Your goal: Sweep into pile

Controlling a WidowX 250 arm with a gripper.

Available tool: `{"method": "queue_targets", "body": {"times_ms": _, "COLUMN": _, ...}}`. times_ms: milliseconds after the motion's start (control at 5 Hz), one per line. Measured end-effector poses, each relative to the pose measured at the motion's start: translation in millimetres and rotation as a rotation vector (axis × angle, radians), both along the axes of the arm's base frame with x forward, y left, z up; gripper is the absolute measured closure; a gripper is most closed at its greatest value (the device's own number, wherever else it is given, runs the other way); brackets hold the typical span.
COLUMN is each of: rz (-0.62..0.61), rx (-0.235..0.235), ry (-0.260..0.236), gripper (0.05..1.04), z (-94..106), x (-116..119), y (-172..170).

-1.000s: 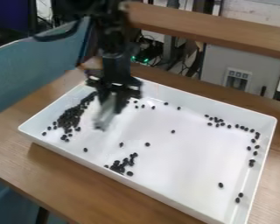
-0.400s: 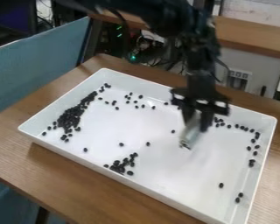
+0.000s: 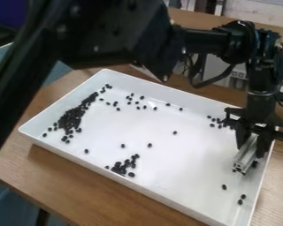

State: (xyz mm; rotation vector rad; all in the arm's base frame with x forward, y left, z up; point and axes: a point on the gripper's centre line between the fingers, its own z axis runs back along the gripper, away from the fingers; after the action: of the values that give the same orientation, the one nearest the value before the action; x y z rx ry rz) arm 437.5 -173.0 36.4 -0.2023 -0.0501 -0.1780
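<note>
The gripper [image 3: 250,148] hangs over the right side of the white tray [image 3: 179,150], shut on a short metal bar [image 3: 245,155] that slants down to near the tray floor. Dark beans lie in the tray: a dense heap [image 3: 71,118] along the left wall, a smaller cluster [image 3: 123,166] near the front wall, and a loose group [image 3: 133,100] toward the back left. A few beans [image 3: 254,163] are right beside the bar's lower end, and several others lie scattered. Part of the right wall's row is hidden behind the gripper.
The tray's walls rise around the work area, on a wooden table [image 3: 79,176]. The black arm crosses from the upper left above the tray's back edge. A blue-grey panel stands at the left, and a wooden ledge [image 3: 194,20] runs behind.
From the tray's left part, the gripper has moved right across to the right wall, carrying the metal bar. The bean heaps look the same.
</note>
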Motion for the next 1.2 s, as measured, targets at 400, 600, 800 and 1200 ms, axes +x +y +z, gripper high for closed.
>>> {"method": "queue_targets", "body": {"times_ms": 400, "rz": 0.012, "rx": -0.006, "ry": 0.028, "gripper": 0.698, "z": -5.5, "x": 7.5, "y": -2.4}}
{"method": "queue_targets", "body": {"times_ms": 600, "rz": 0.012, "rx": 0.009, "ry": 0.036, "gripper": 0.698, "z": -14.0, "x": 12.6, "y": 8.6}}
{"method": "queue_targets", "body": {"times_ms": 800, "rz": 0.068, "rx": 0.023, "ry": 0.037, "gripper": 0.698, "z": -19.2, "x": 15.6, "y": 29.1}}
{"method": "queue_targets", "body": {"times_ms": 1200, "rz": 0.207, "rx": 0.081, "ry": 0.046, "gripper": 0.698, "z": -20.5, "x": 11.4, "y": 108.2}}
